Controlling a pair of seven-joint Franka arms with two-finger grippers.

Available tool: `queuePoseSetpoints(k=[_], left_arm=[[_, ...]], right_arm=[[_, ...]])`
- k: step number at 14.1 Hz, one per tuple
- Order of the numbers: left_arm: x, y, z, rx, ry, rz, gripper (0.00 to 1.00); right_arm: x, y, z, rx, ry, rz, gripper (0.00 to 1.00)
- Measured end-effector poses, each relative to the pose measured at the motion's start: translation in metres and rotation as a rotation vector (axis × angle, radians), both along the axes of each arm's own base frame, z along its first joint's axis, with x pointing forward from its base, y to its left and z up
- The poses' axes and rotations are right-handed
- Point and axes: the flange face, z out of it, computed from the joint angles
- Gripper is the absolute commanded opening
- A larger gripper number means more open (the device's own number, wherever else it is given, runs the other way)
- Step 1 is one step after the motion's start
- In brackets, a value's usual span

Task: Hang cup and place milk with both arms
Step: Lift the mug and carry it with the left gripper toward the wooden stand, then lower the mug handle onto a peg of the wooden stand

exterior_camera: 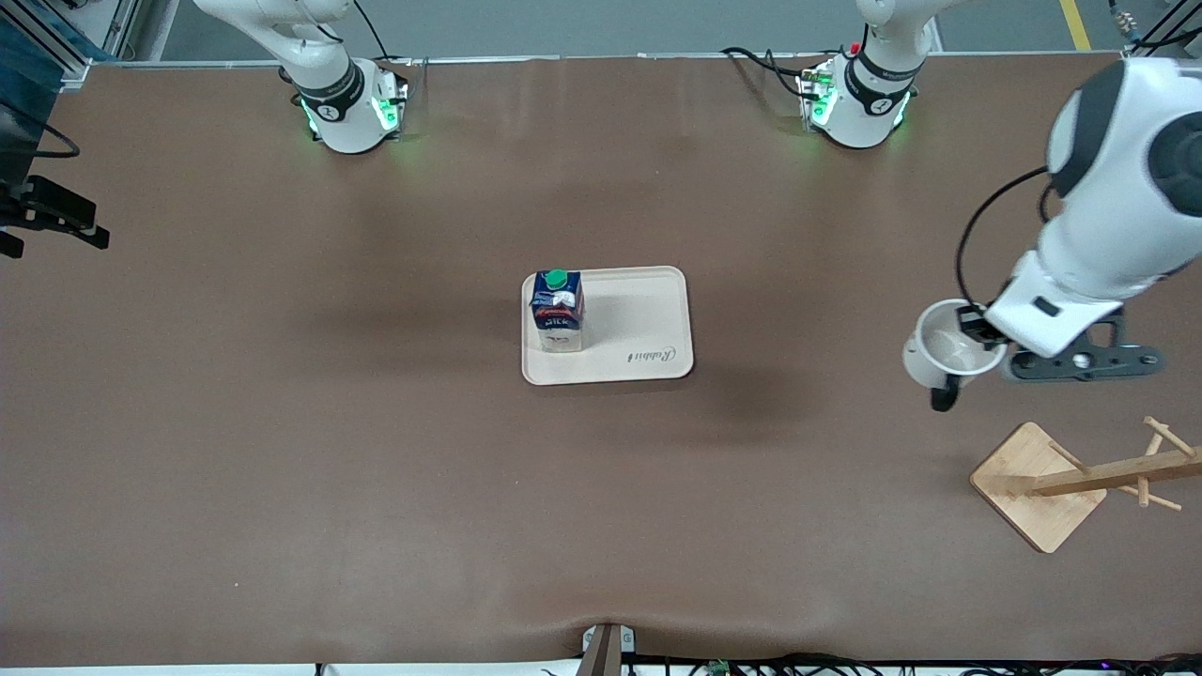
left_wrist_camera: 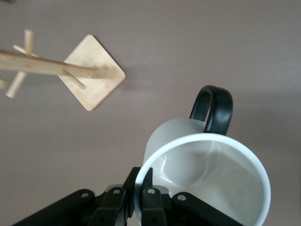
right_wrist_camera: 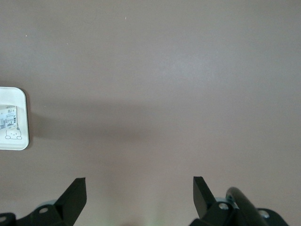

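Dark-blue green-capped milk carton point(exterior_camera: 557, 312) is placed on beige tray point(exterior_camera: 648, 324); white black-handled cup point(exterior_camera: 944, 352) is clamped by left hand point(left_wrist_camera: 141, 186) near wooden peg rack point(exterior_camera: 1080, 481), unhung; right hand point(right_wrist_camera: 139, 195) is held wide, empty.

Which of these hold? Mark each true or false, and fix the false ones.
1. The left gripper grips the cup by its rim. True.
2. The milk lies toppled on the bare table. False: it stands upright on the tray.
3. The cup already hangs on the rack. False: it is held in the air, clear of the rack.
4. The right gripper is open and holds nothing. True.
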Motion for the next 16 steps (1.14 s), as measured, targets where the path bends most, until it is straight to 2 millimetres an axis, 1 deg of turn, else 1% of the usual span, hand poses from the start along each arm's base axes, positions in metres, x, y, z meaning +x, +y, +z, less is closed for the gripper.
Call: queuePoseSetpoints(k=[2,5,6,9,13,16], left_arm=[[0.004,0.033,0.009,-0.005,0.004,-0.062,0.00],[0.006,0.083,0.015,-0.034,0.018,-0.130,0.00],[0.006,0.096,0.016,-0.040,0.023,-0.151,0.00],[0.012,0.125,0.015,-0.054,0.028,-0.213,0.00],[0.027,0.163,0.003,-0.084,0.002,-0.259,0.00],[0.032,0.177,-0.005,-0.110,-0.011,-0.245,0.00]], right_arm=[[0.000,0.000,0.000,0.000,0.000,0.000,1.00],[0.000,0.000,0.000,0.000,0.001,0.000,1.00],[0.000,0.000,0.000,0.000,0.001,0.000,1.00],[0.000,0.000,0.000,0.000,0.001,0.000,1.00],[0.000,0.000,0.000,0.000,0.002,0.000,1.00],[0.000,0.000,0.000,0.000,0.002,0.000,1.00]])
